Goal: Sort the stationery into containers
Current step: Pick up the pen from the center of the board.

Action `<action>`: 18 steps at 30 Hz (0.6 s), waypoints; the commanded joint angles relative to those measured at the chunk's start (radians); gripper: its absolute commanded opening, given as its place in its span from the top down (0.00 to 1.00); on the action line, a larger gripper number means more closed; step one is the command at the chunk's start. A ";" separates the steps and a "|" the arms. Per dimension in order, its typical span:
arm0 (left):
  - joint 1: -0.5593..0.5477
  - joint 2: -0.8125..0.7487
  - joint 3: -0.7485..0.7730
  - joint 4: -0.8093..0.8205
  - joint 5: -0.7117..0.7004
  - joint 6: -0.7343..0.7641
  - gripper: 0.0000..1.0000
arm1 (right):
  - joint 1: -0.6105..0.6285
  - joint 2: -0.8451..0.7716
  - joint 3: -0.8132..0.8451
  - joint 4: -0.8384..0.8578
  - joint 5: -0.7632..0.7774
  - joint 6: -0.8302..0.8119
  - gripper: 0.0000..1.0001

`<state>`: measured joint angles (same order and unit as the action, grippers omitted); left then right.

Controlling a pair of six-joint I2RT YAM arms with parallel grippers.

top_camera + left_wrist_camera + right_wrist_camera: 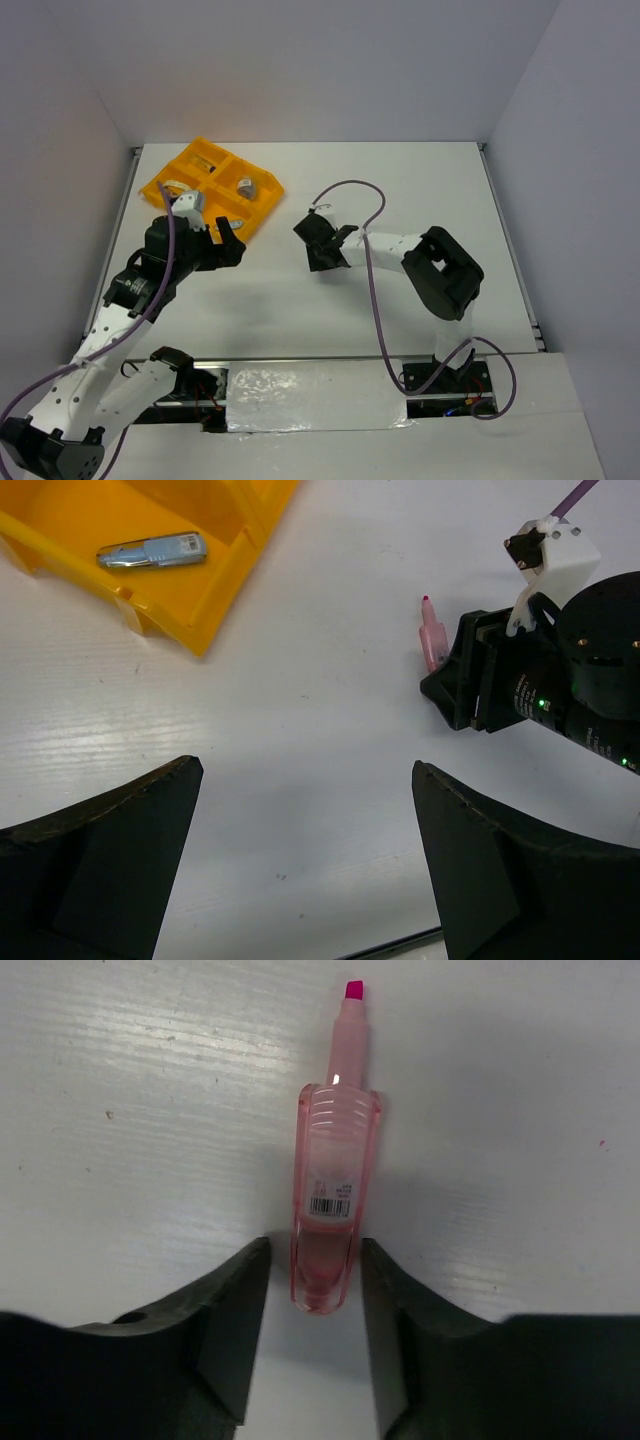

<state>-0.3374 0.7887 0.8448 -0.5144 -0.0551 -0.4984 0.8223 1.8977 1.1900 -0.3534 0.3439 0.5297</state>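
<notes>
Stationery count, items visible: five. One pink highlighter (328, 1200) lies flat on the white tabletop (420, 180), uncapped, with its magenta tip pointing away from the right wrist camera and a barcode label on the barrel. It sits outside the tray, well to one side of it. One orange-yellow tray (170, 618) stands at the far left of the tabletop, turned at an angle and divided into four compartments; the nearest compartment is partly hidden by the left arm in the top view. Tray contents: one small yellow piece in the far compartment, one beige tape ring (180, 188) in the left compartment, one small grey-topped jar (246, 187) in the right compartment, and one light-blue piece (150, 551) lying flat in the compartment seen by the left wrist camera. Tools: two. The right tool (315, 1252) is down at the tabletop and straddles the rear end of the highlighter, one finger on each side. Its jaws are partly apart, with a thin dark gap showing beside one finger; whether the other finger touches the barrel cannot be told. The highlighter is not lifted. The left tool (305, 770) hangs above bare tabletop just beside the near corner of the tray, jaws spread wide and nothing between them.
</notes>
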 commanded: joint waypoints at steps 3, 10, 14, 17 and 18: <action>-0.002 0.014 0.023 0.034 0.024 0.023 0.01 | -0.012 0.020 -0.007 0.053 -0.034 0.001 0.63; -0.002 0.029 -0.001 0.077 0.099 -0.032 0.01 | 0.015 -0.155 -0.122 0.160 -0.043 -0.051 1.00; -0.003 0.023 -0.058 0.245 0.268 -0.213 0.01 | 0.104 -0.382 -0.284 0.272 -0.014 -0.109 1.00; -0.009 -0.002 -0.113 0.411 0.357 -0.351 0.01 | 0.187 -0.581 -0.400 0.350 -0.014 -0.126 1.00; -0.023 -0.006 -0.128 0.451 0.369 -0.380 0.01 | 0.227 -0.668 -0.423 0.391 -0.011 -0.128 1.00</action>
<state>-0.3416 0.8078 0.7441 -0.2867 0.1905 -0.7193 0.9806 1.3975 0.8249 -0.1242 0.3145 0.4416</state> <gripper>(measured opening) 0.991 0.344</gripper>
